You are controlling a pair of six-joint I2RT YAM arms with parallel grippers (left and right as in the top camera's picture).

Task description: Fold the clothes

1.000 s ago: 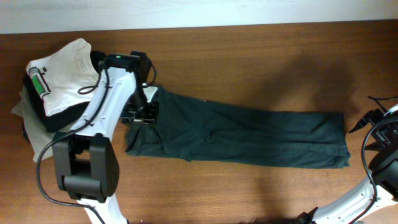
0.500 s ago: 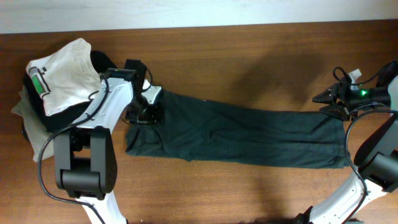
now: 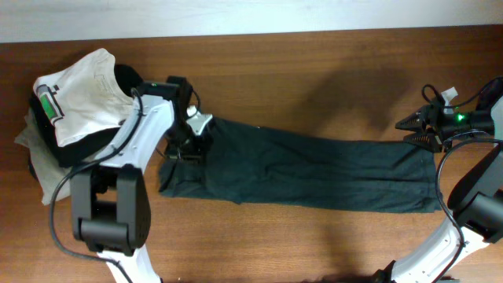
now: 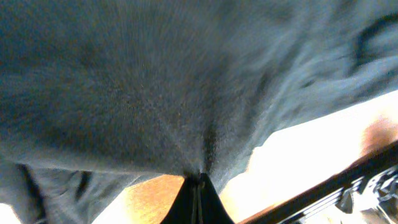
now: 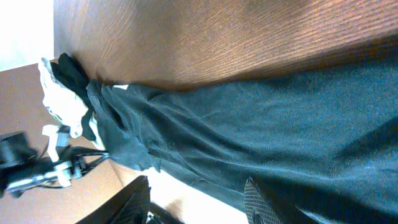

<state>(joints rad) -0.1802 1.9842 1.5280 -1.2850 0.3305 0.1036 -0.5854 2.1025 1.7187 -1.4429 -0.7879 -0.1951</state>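
Observation:
The clothes (image 3: pixel 314 169), one very dark greenish-black T-shirt, lie folded into a long band across the middle of the wooden table (image 3: pixel 314 71). My left gripper (image 3: pixel 189 149) is at the shirt's left end. In the left wrist view its fingers (image 4: pixel 200 196) are pressed together, and the dark fabric (image 4: pixel 155 93) bunches to a point at their tips. My right gripper (image 3: pixel 405 131) hovers at the upper right corner of the band. It is open, with the cloth (image 5: pixel 298 124) lying beyond its fingers (image 5: pixel 252 200) and nothing between them.
A pile sits at the far left: a white folded shirt with a green label (image 3: pixel 78 94) on top of a black garment (image 3: pixel 75 145) and a beige one (image 3: pixel 30 141). The table's far edge meets a pale wall (image 3: pixel 236 16).
My left gripper has shut on the shirt's left end and shifted slightly right. My right arm swung in from the table's right edge to the shirt's right corner, then held still.

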